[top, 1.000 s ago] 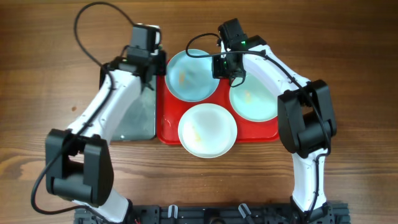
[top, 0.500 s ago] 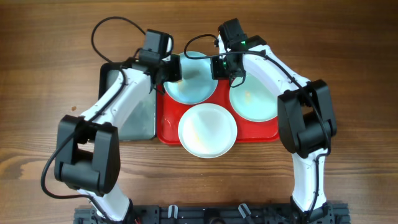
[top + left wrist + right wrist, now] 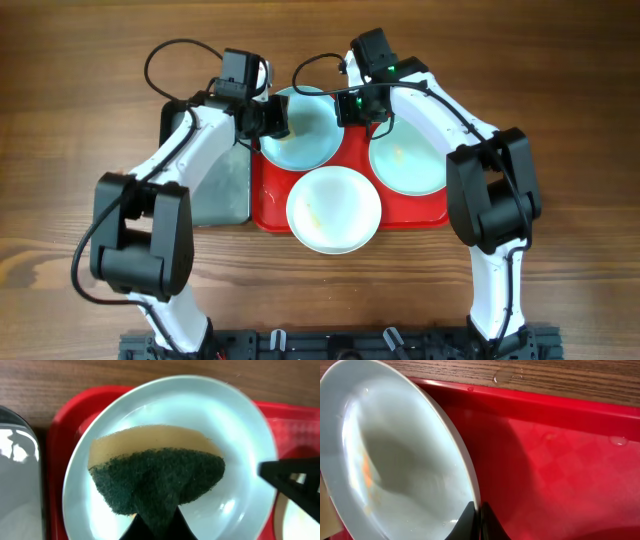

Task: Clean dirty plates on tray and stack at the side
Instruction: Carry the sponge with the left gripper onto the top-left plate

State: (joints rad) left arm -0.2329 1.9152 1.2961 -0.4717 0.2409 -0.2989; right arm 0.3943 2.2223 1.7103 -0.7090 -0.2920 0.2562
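Observation:
On the red tray (image 3: 405, 213) lie three plates. An aqua plate (image 3: 310, 135) sits at the back left, tilted, with my right gripper (image 3: 354, 108) shut on its right rim. The right wrist view shows that rim (image 3: 467, 467) pinched between the right gripper's (image 3: 479, 521) jaws, and an orange smear (image 3: 366, 472) inside the plate. My left gripper (image 3: 277, 118) is shut on a yellow and green sponge (image 3: 155, 475), which presses on this plate's (image 3: 200, 415) inner face. A second aqua plate (image 3: 412, 160) and a white plate (image 3: 333, 208) lie flat.
A black tray with a grey inside (image 3: 218, 190) lies against the red tray's left side. Water drops (image 3: 507, 377) sit on the wooden table behind the red tray. Both arms cross over the back half of the trays.
My left arm swung right from above the black tray onto the back-left aqua plate, bringing the sponge. The right gripper kept its hold on the rim.

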